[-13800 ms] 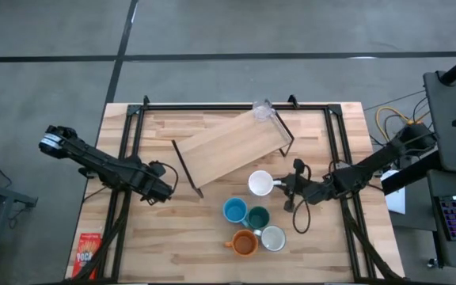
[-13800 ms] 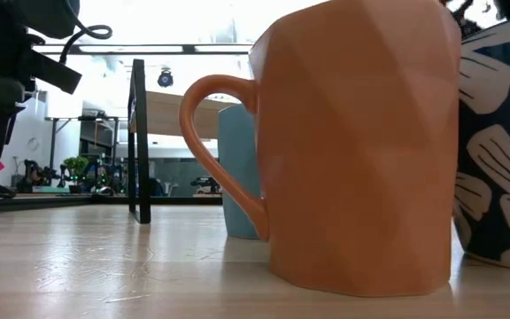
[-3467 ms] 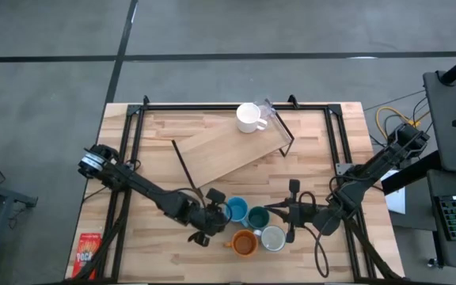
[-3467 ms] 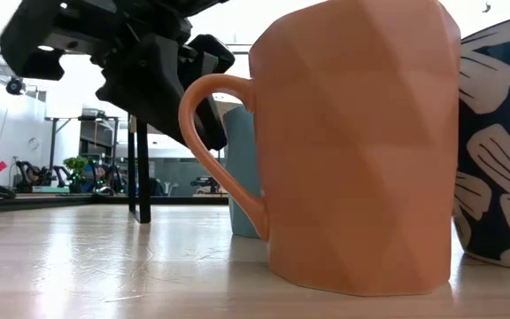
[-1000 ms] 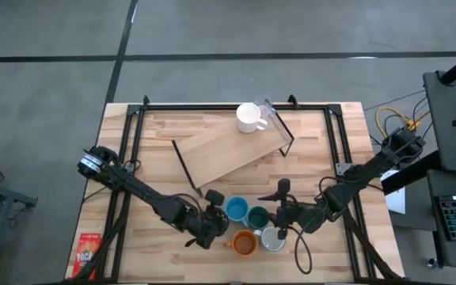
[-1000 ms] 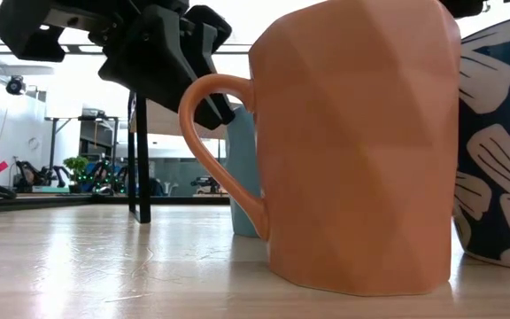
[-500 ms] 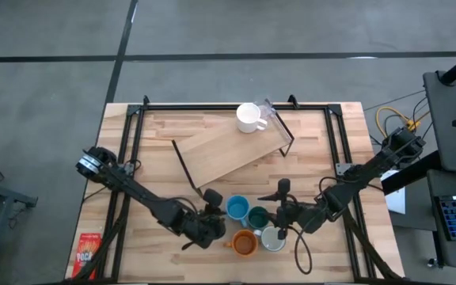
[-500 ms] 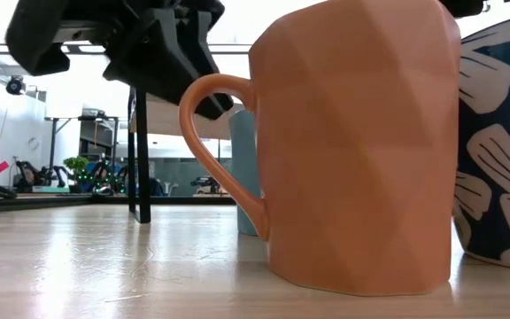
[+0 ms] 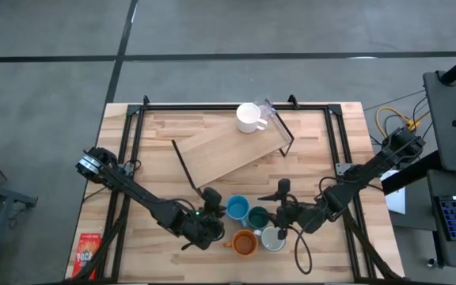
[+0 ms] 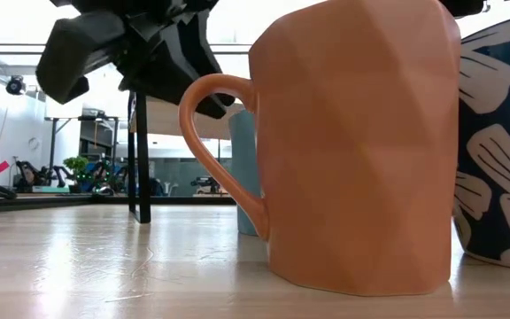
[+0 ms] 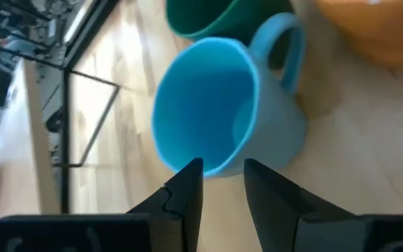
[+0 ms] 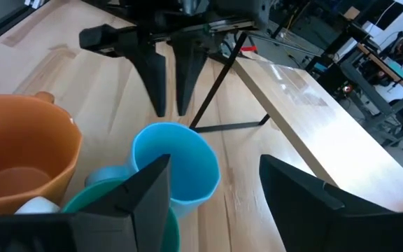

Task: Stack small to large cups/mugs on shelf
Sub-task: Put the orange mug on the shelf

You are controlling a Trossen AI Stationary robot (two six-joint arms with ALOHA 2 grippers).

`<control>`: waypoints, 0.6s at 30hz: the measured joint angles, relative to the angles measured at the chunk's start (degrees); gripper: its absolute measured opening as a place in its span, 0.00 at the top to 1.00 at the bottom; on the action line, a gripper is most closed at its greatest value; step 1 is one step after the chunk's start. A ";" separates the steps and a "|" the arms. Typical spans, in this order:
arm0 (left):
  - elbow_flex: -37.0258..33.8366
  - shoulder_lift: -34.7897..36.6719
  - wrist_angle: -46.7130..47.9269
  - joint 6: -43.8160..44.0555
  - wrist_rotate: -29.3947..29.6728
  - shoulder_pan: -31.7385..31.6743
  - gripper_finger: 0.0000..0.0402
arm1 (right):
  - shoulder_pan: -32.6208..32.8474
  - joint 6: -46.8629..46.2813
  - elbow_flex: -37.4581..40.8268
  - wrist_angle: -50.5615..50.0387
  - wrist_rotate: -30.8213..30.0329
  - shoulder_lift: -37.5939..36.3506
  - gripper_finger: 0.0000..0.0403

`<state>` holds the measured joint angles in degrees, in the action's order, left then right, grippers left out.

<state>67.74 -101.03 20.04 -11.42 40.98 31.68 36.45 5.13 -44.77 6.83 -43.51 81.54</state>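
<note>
On the tabletop stand the light blue mug [image 9: 236, 210], the dark teal mug [image 9: 257, 215], the orange mug [image 9: 245, 243] and the pale grey-white mug [image 9: 273, 238], close together. A white mug [image 9: 248, 118] stands on the shelf [image 9: 232, 150] near its far end. My left gripper [image 11: 222, 175] hangs tilted just left of the blue mug's rim [image 12: 166, 129], fingers a narrow gap apart and off the mug. My right gripper [image 12: 215, 164] stands half open to the right of the cluster [image 9: 277, 212], above the teal and grey-white mugs, holding nothing.
A clear glass [image 9: 264, 110] stands at the shelf's far end beside the white mug. Black frame rails [image 9: 129, 158] run along the table's left, right and far sides. A red packet [image 9: 88, 252] lies at the near left corner. Bare wood lies left of the mugs.
My left gripper has moved across to beside the blue mug's rim; its finger gap has narrowed. My right gripper has moved across and up, and opened.
</note>
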 joint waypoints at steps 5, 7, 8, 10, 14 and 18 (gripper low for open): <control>-0.06 -0.02 -0.09 -0.04 -1.65 0.00 0.77 | 0.00 0.00 0.00 -0.02 0.00 0.00 0.48; -0.06 -0.02 -0.12 -0.04 -1.68 0.00 0.77 | 0.00 0.00 0.00 -0.02 0.00 0.00 0.48; -0.08 -0.02 -0.12 -0.04 -1.68 0.00 0.77 | 0.00 0.00 0.00 -0.02 0.00 0.00 0.48; -0.08 -0.02 -0.14 -0.04 -1.68 0.00 0.77 | 0.00 -0.14 0.00 -0.02 0.00 0.00 0.48; -0.10 -0.04 -0.16 -0.02 -1.68 -0.04 0.77 | 0.00 -0.18 0.00 -0.02 0.00 0.00 0.48; -0.10 -0.07 -0.26 -0.02 -1.70 -0.07 0.77 | 0.00 -0.18 0.00 -0.02 0.00 0.00 0.48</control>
<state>67.63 -101.10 19.78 -11.44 39.29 31.62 36.45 4.95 -44.77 6.81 -43.51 81.54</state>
